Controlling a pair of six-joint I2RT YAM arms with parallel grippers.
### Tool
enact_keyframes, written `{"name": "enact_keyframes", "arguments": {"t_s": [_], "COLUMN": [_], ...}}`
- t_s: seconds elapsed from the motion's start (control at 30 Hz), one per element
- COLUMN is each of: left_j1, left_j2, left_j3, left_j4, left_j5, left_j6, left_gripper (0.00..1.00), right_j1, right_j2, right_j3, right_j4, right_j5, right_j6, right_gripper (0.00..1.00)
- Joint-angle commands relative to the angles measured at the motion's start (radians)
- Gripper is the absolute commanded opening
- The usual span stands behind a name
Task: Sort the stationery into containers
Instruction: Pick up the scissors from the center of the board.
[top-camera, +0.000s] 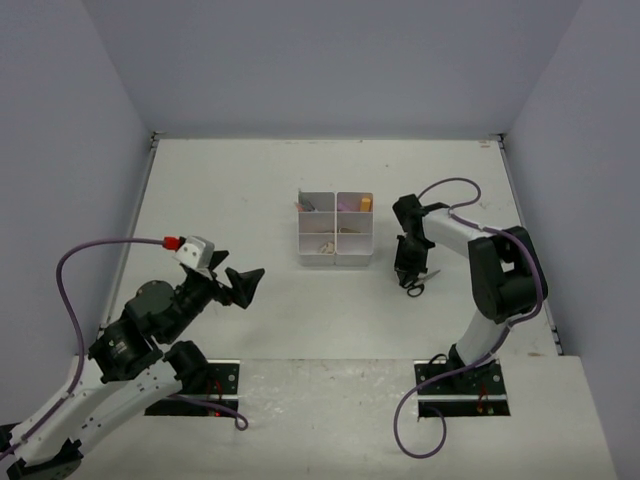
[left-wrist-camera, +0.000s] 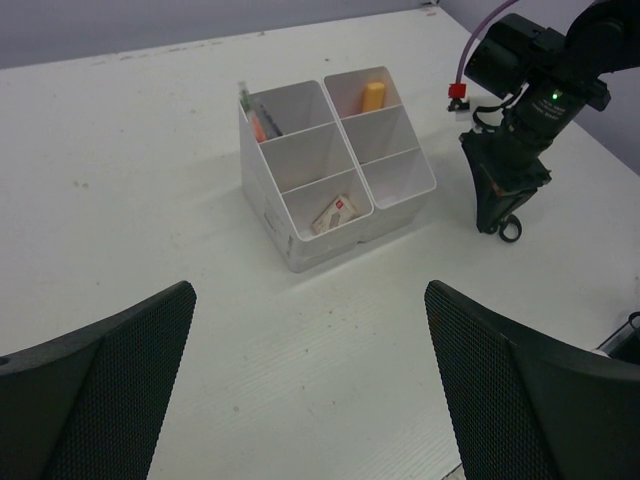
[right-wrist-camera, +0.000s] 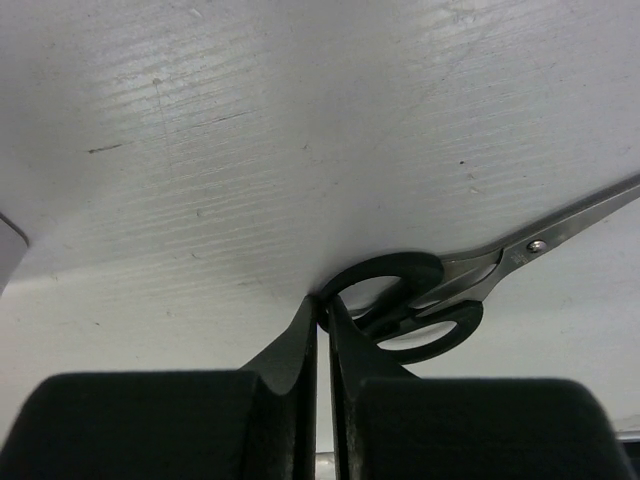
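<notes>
Black-handled scissors (right-wrist-camera: 400, 300) lie flat on the table right of the white six-compartment organizer (top-camera: 333, 260), blades pointing away. My right gripper (right-wrist-camera: 322, 300) points down at them, its tips pinched shut on the rim of one handle loop. In the top view the scissors (top-camera: 417, 288) peek out under the right gripper (top-camera: 408, 278). The organizer (left-wrist-camera: 300, 250) holds an orange marker (left-wrist-camera: 372, 96), a tan eraser (left-wrist-camera: 335, 212) and thin pens (left-wrist-camera: 255, 120). My left gripper (left-wrist-camera: 308, 292) hovers wide open and empty, in front of the organizer.
Grey walls enclose the table on the left, back and right. The right arm's elbow (top-camera: 505, 275) rises near the table's right edge. A purple cable (top-camera: 75, 270) loops off the left arm.
</notes>
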Motion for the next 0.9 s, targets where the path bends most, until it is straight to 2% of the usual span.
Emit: {"name": "enact_keyframes", "arguments": {"t_s": [0.0,0.2,0.53,0.87], "left_j1": [-0.002,-0.003,-0.003,0.004], "left_j2": [-0.022,-0.009,0.012,0.045], "left_j3": [-0.007,-0.004,-0.003,-0.001], "left_j4": [0.034,0.034,0.027,0.024], "left_j5": [0.005,0.0,-0.044,-0.067], "left_j6": [0.021,0.023,0.018,0.018], "left_gripper": [1.0,1.0,1.0,1.0], "right_j1": [0.011,0.114,0.119,0.119], "right_j2": [-0.006,-0.121,-0.379,-0.715], "right_j3": [0.019,0.045,-0.018,-0.092], "right_j4": [-0.01,-0.016,0.079,0.351], "right_j5": [0.037,0.08,0.037,-0.253], "right_j6": [-0.006,-0.038,-0.033,0.072], "right_gripper": [0.0,0.0,0.0,0.0]}}
